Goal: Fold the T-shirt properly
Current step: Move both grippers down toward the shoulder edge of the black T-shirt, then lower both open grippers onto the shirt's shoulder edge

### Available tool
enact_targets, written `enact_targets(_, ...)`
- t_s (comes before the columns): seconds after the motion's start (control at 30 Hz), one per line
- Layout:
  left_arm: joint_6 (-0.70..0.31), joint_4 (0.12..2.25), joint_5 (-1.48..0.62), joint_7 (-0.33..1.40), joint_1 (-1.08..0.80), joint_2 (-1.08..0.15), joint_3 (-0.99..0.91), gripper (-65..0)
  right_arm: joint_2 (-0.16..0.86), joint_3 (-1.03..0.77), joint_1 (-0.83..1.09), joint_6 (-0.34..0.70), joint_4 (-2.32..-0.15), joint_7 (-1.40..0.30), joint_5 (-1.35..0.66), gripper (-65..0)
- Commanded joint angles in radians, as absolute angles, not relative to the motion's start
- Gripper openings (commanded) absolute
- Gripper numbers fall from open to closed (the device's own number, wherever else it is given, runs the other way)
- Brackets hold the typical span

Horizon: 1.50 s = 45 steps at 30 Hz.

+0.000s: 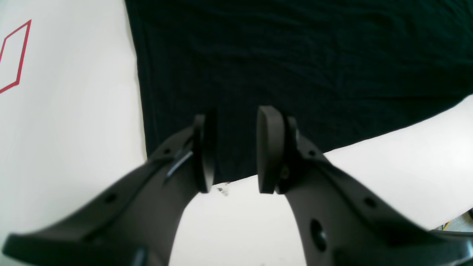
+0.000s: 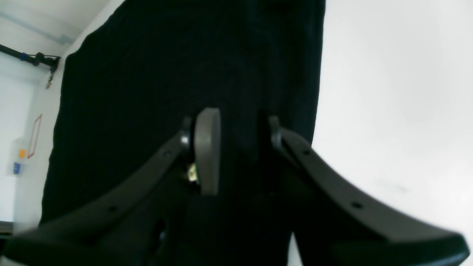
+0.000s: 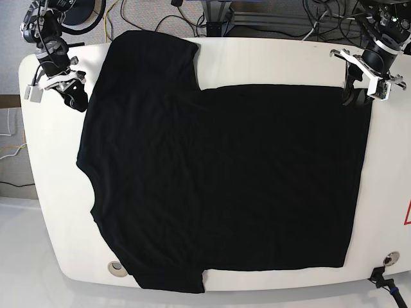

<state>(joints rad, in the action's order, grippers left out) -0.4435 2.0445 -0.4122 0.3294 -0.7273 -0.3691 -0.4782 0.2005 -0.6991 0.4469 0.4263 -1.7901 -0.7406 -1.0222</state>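
lying flat on the white table (image 3: pixel 45 192), black t-shirt (image 3: pixel 225 186), left gripper (image 1: pixel 233 155) parted over its hem corner, right gripper (image 2: pixel 236 155) parted over its sleeve, neither holding cloth

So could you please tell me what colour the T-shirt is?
Plain black, no print; the T-shirt shows best in the base view.

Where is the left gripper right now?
In the base view, the left gripper is at the top right, over the far corner of the T-shirt.

Setting: robotics lab. Evidence: rounded white worktable (image 3: pixel 38 192), 2 mounted arms, tangled cables on grey floor (image 3: pixel 148 16), red tape marking (image 1: pixel 14 55).
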Motion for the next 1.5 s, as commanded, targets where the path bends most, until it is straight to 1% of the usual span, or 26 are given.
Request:
enact_targets(0.0, -0.440, 2.053, -0.423, 0.317, -0.722, -0.377, -0.484, -47.7, 0.208, -0.704, 0.449, 0.439, -1.793, -0.730, -1.043, -46.4)
enact_targets(0.37, -0.437, 2.053, -0.426, 0.314, -0.723, -0.374, -0.484, -46.5, 0.203, -0.703, 0.454, 0.436, -1.782, -0.771, -1.033, -44.9)
enact_targets(0.4, -0.440, 2.054, -0.427, 0.335, -0.720, -0.371, -0.481, -47.9, 0.201, -0.707, 0.452, 0.427, -1.768, -0.779, -1.025, -45.6)
enact_targets(0.47, -0.440, 2.051, -0.426, 0.340, -0.716, -0.370, -0.478, -48.3, 0.202, -0.709, 0.446, 0.430, -1.729, -0.785, -1.017, -45.9)
enact_targets(0.63, -0.443, 2.052, -0.424, 0.340, -0.716, -0.371, -0.478, -47.8, 0.203, -0.713, 0.435, 0.436, -1.661, -0.795, -1.005, -46.6)
enact_targets(0.87, -0.448, 2.053, -0.421, 0.334, -0.717, -0.370, -0.475, -47.9, 0.201, -0.716, 0.436, 0.435, -1.626, -0.797, -0.993, -49.9)
enact_targets(1.07, -0.446, 2.055, -0.430, 0.339, -0.719, -0.373, -0.475, -47.9, 0.197, -0.708, 0.439, 0.438, -1.624, -0.803, -0.985, -59.0)
enact_targets(1.13, -0.447, 2.055, -0.432, 0.339, -0.717, -0.372, -0.473, -47.9, 0.194, -0.711, 0.439, 0.440, -1.627, -0.808, -0.986, -60.6)
enact_targets(1.37, -0.443, 2.051, -0.431, 0.348, -0.719, -0.372, -0.439, -47.2, 0.190, -0.715, 0.443, 0.439, -1.642, -0.803, -0.988, -57.8)
enact_targets(1.4, -0.449, 2.053, -0.423, 0.343, -0.719, -0.367, -0.452, -47.3, 0.182, -0.698, 0.455, 0.422, -1.632, -0.837, -0.959, -59.9)
enact_targets(1.47, -0.449, 2.055, -0.427, 0.342, -0.718, -0.365, -0.453, -47.0, 0.180, -0.694, 0.458, 0.425, -1.628, -0.835, -0.964, -60.1)
